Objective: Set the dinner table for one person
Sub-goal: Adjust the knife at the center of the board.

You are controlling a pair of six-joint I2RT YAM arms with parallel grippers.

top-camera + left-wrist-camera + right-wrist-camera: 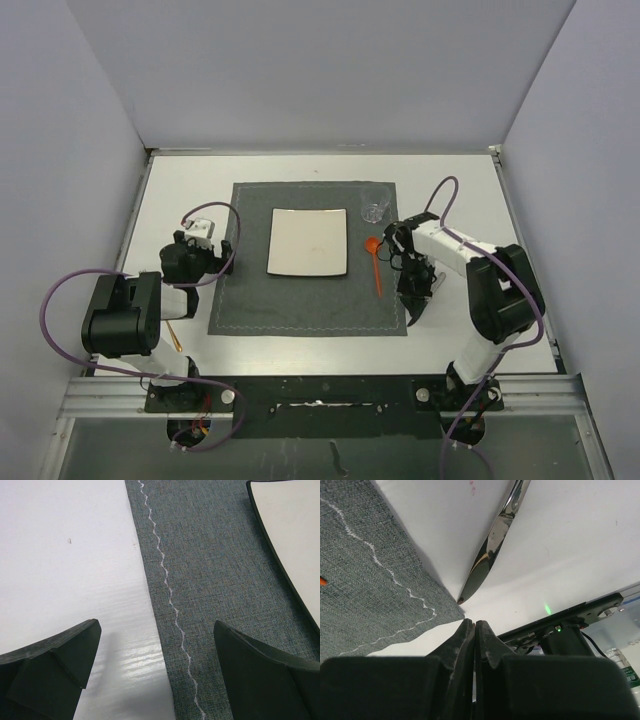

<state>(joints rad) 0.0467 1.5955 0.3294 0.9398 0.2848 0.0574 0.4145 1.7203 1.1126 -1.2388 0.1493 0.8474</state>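
The left gripper [228, 256] is seen with its jaws spread wide and nothing between them. Beneath it lies the dinner table [185, 185], whose white top is spanned by the gap between the fingers; its left finger [60, 655] is held over bare white surface. Under its right finger [260, 670] the dark grey placemat [300, 300] is found, the mat's left edge running straight ahead through the gap. Further to the right of this gripper, the square white plate [308, 242] is set on the middle of the mat. A clear glass [376, 205] is stood at the mat's far right corner, and an orange spoon [375, 262] is laid on the mat just right of the plate. The right gripper [412, 308] is seen beside the spoon, over the mat's near right corner, with its fingertips [466, 630] pressed fully together and nothing gripped. Just ahead of those tips, a polished metal utensil [492, 545] is laid on the white table, next to the mat's corner.
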